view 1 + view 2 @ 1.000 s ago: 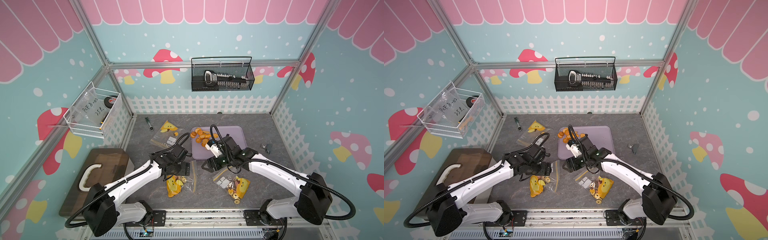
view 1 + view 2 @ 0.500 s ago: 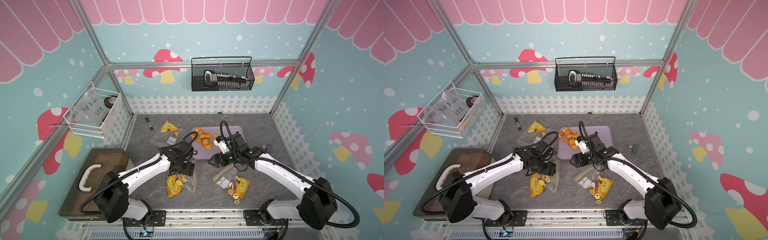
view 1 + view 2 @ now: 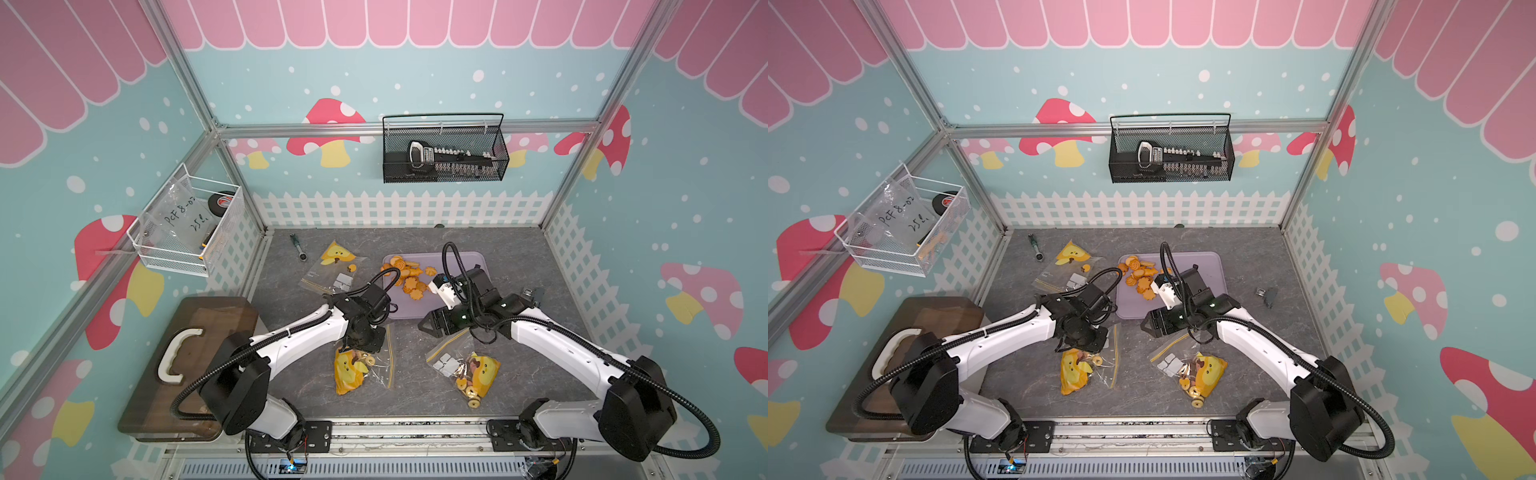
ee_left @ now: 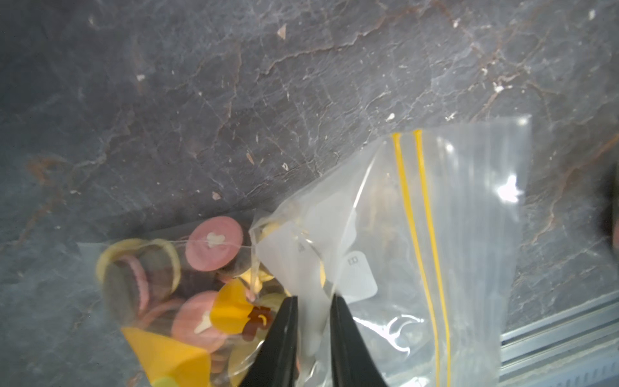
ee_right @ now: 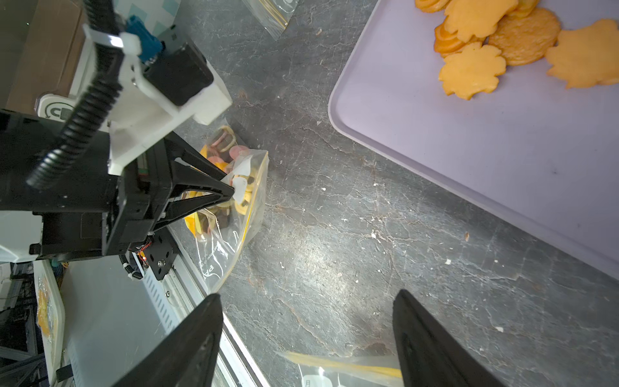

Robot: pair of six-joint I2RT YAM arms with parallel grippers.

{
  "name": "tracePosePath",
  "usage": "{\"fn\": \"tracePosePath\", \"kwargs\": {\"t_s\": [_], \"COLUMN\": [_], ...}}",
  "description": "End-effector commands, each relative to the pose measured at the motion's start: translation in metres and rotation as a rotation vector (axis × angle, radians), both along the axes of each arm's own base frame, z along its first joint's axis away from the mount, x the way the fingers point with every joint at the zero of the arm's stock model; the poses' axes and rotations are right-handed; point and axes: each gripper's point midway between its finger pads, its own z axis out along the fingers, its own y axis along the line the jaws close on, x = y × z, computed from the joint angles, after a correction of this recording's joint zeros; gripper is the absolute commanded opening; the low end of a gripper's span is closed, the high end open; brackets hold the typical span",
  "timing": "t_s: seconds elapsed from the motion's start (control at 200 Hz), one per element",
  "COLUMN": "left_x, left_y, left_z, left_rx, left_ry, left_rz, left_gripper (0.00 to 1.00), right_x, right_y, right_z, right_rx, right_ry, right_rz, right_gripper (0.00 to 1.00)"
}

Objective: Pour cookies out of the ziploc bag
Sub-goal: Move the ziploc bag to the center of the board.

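Note:
A clear ziploc bag [image 3: 361, 365] [image 3: 1084, 368] with a yellow zip line lies front centre on the grey table. It holds pink, brown and yellow cookies [image 4: 214, 248]. My left gripper [image 3: 349, 345] [image 3: 1073, 347] [image 4: 313, 298] points down and is shut on a fold of the bag's film [image 5: 231, 228]. Orange cookies [image 3: 409, 278] [image 5: 495, 43] lie heaped on the lilac tray [image 3: 411, 311] [image 5: 502, 167]. My right gripper [image 3: 424, 326] [image 3: 1144, 326] [image 5: 308, 295] hangs open and empty over bare table beside the tray's front edge.
A second cookie bag [image 3: 465, 365] [image 5: 335, 368] lies front right under the right arm. A third bag [image 3: 332, 270] lies back left, near a small tool [image 3: 300, 249]. A wooden board with a white handle [image 3: 199, 345] sits at the left. Wire baskets hang on the walls.
My left gripper came down over the front bag and closed from wide open onto its film. The right gripper shifted to the right, off the tray's front corner, and stayed open.

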Motion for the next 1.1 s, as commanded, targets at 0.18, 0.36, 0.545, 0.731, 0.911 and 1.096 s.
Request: {"fn": "tracePosePath", "kwargs": {"t_s": [0.18, 0.36, 0.545, 0.731, 0.911, 1.096], "left_x": [0.007, 0.015, 0.035, 0.061, 0.086, 0.103], "left_y": [0.0, 0.013, 0.03, 0.036, 0.03, 0.015], "left_z": [0.0, 0.007, 0.029, 0.056, 0.077, 0.084], "left_rx": [0.026, 0.064, 0.064, 0.043, 0.035, 0.001], "left_ry": [-0.021, -0.07, -0.145, -0.219, -0.281, -0.288], "left_rz": [0.006, 0.046, 0.105, 0.118, 0.111, 0.068], "left_gripper": [0.0, 0.0, 0.0, 0.0, 0.0, 0.0], "right_x": [-0.006, -0.005, -0.003, 0.003, 0.015, 0.026], "right_y": [-0.006, -0.006, -0.005, 0.006, 0.014, 0.025], "right_z": [0.0, -0.001, -0.001, 0.005, 0.013, 0.007], "right_rx": [-0.001, -0.003, 0.003, 0.066, 0.108, 0.111], "right_ry": [-0.007, -0.006, -0.005, -0.025, -0.066, -0.055], "right_rz": [0.01, 0.008, 0.011, 0.014, 0.005, 0.031], "right_gripper": [0.78, 0.78, 0.79, 0.85, 0.91, 0.95]}}
